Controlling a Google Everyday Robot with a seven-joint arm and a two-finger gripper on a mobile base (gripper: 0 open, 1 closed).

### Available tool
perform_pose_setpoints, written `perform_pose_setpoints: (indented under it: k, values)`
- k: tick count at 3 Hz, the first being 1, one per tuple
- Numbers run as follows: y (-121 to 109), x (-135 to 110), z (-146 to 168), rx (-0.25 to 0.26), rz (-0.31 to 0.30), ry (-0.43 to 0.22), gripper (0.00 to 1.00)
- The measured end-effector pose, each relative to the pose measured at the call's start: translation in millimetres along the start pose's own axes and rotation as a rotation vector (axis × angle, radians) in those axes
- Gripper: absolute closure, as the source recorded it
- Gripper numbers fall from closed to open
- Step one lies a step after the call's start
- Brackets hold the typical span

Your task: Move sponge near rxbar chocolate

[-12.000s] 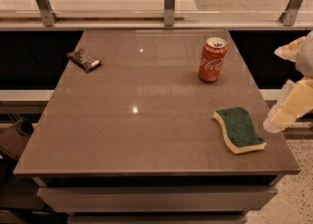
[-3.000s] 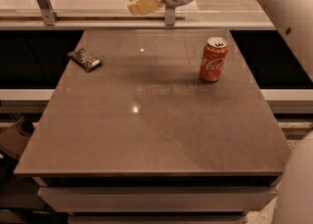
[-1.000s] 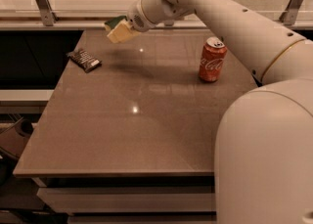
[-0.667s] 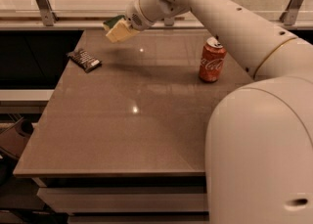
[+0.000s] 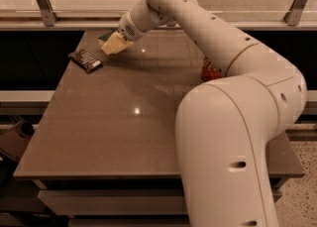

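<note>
I read the end effector (image 5: 115,44) as clamped on the sponge (image 5: 105,36), at the bench's (image 5: 124,137) far left, just right of the rxbar chocolate (image 5: 85,60). Sponge-to-bench contact: cannot tell. The arm (image 5: 233,122) hides most of the red can (image 5: 210,71).

The pale gripper (image 5: 114,44), over the far left of the shiny brown table (image 5: 124,137), holds the sponge (image 5: 105,36): dark green on top, pale yellow below. The rxbar chocolate (image 5: 85,60) is dark with pale marks. The can (image 5: 211,71) is red.
</note>
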State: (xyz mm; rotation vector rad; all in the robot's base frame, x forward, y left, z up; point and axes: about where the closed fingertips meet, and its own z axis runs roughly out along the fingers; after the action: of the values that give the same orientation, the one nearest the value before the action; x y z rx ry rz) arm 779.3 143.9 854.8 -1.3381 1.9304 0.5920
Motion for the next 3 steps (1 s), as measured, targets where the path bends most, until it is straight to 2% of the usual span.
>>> perform_pose_setpoints:
  k: [1, 3]
  values:
    - [1.4, 1.0, 4.4, -0.006, 0.000, 0.003, 0.82]
    - [4.5, 2.1, 11.7, -0.017, 0.000, 0.007, 0.36]
